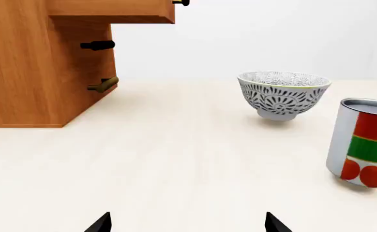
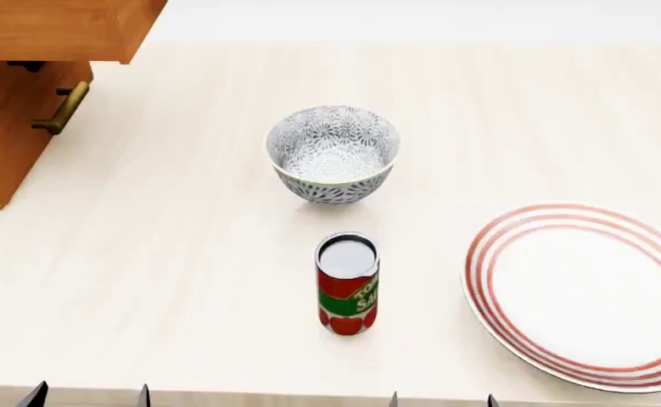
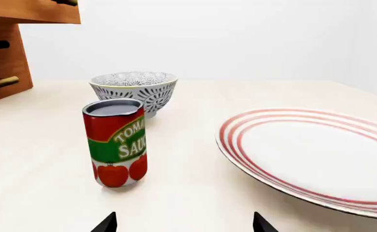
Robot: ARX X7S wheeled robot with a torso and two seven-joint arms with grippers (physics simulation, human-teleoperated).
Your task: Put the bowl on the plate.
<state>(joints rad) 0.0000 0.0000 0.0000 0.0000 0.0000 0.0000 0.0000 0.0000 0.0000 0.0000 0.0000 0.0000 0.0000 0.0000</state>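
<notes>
Two grippers are waiting at the bottom edge, left gripper (image 2: pixel 86 395) and right gripper (image 2: pixel 444 398), both spread apart and holding nothing. The bowl (image 2: pixel 333 153) is sitting mid-frame on the table (image 2: pixel 194 254), the plate (image 2: pixel 585 292) lower right.

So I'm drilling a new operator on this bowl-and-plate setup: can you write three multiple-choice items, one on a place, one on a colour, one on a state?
1. In the head view, where does the red and green tomato sauce can stand?
A. on the plate
B. inside the bowl
C. nearer the robot than the bowl

2. What colour are the rings on the large flat white plate?
A. red
B. blue
C. black

3. What does the small grey-and-white floral bowl hold?
A. the can
B. nothing
C. a spoon

Answers: 1 C, the can sits on the table below the bowl in the head view; 2 A, red rings circle the rim; 3 B, its patterned inside is bare.
</notes>
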